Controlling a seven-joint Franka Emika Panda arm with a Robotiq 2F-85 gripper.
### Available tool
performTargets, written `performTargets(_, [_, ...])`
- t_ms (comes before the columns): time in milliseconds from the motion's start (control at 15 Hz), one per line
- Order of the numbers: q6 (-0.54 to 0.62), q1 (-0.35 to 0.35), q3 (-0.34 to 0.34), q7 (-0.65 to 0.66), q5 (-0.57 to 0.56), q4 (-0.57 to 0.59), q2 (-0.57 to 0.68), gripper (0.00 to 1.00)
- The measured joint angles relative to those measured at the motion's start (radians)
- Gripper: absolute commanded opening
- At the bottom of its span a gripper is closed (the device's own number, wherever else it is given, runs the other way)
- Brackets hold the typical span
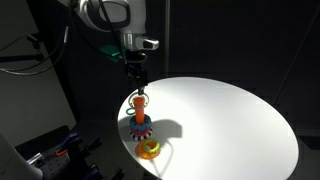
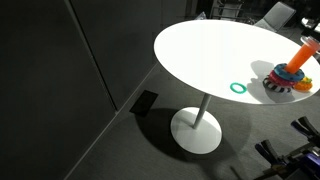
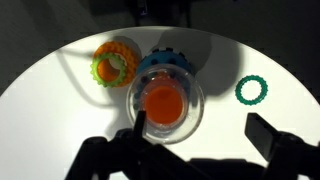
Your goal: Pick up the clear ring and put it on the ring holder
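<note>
Clear, glassy plastic ring (image 3: pixel 196 112) shows as a see-through band circling the orange peg of the ring holder (image 3: pixel 163 103) on the white round counter (image 3: pixel 40 100). It sits high, near the top of the peg. My tool (image 3: pixel 190 140) is released, its dark fingers (image 3: pixel 275 145) spread wide of the ring.

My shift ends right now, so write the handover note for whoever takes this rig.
End effector: looks open, right above the ring holder.
Clear ring: around the orange peg in the wrist view.
Done: ring picked up and brought over the peg.
Left: bring it fully down the peg, as it still sits high, then lift away.
Green ring and yellow-orange ring lie loose on the table.
</note>
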Motion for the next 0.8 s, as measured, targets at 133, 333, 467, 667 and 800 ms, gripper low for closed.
performTargets(133, [0.0, 0.001, 0.0, -0.002, 0.028, -0.002, 0.0, 1.0])
performTargets(333, [0.0, 0.005, 0.0, -0.006, 0.059, -0.007, 0.0, 1.0])
performTargets(467, [0.0, 0.009, 0.0, -0.01, 0.074, -0.01, 0.0, 1.0])
performTargets(667, [0.004, 0.015, 0.0, -0.024, 0.095, -0.012, 0.0, 1.0])
performTargets(800, [0.008, 0.02, 0.0, -0.032, 0.111, -0.014, 0.001, 1.0])
